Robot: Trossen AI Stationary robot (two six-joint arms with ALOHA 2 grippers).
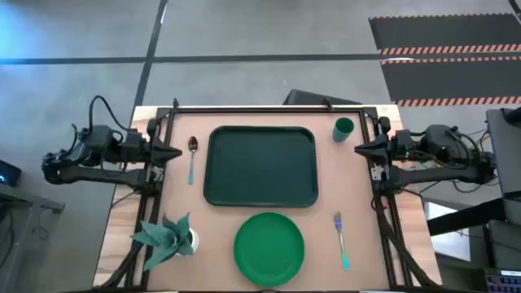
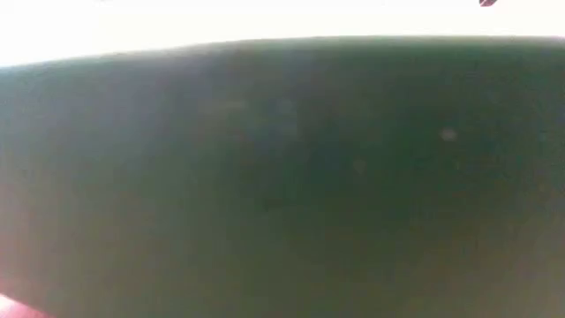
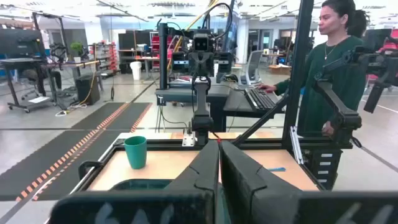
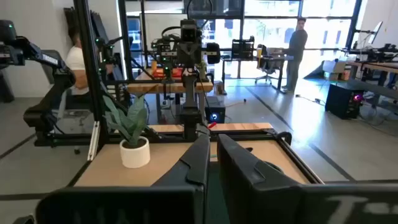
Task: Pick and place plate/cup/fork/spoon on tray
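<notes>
- Your tray (image 1: pixel 260 166) lies flat in the middle of the table (image 1: pixel 358 216), toward the far edge. Nothing rests in it.
- Your plate (image 1: pixel 269 248) sits at the near edge, just below the tray's near rim and apart from it.
- Your cup (image 1: pixel 343 128) stands upright near the far right corner, just off the tray's far right corner. The left wrist view shows it too (image 3: pixel 135 152), mouth up on the bare wood.
- Your spoon (image 1: pixel 192 156) lies beside the tray's left rim, bowl toward the far edge, handle toward the near edge, not touching the tray.
- Your fork (image 1: pixel 340 238) lies to the right of the plate near the near right corner, tines toward the far edge, apart from the plate.
- A white pot with a leafy plant (image 1: pixel 169 238) stands near the near left corner; it also shows in the right wrist view (image 4: pixel 133 140).
- Your left gripper (image 1: pixel 172 153) hangs at the left edge, pointed inward, close to the spoon's bowl. Its fingers (image 3: pixel 200 171) stand nearly together, with only a thin slit between, and hold nothing.
- Your right gripper (image 1: pixel 361 149) hangs at the right edge, pointed inward, near the cup. Its fingers (image 4: pixel 198 163) are likewise narrow and carry nothing.
- The low view is filled by 1 dark green surface; you cannot tell more from it.
- A person in a green top (image 3: pixel 329 68) stands beyond the table.
</notes>
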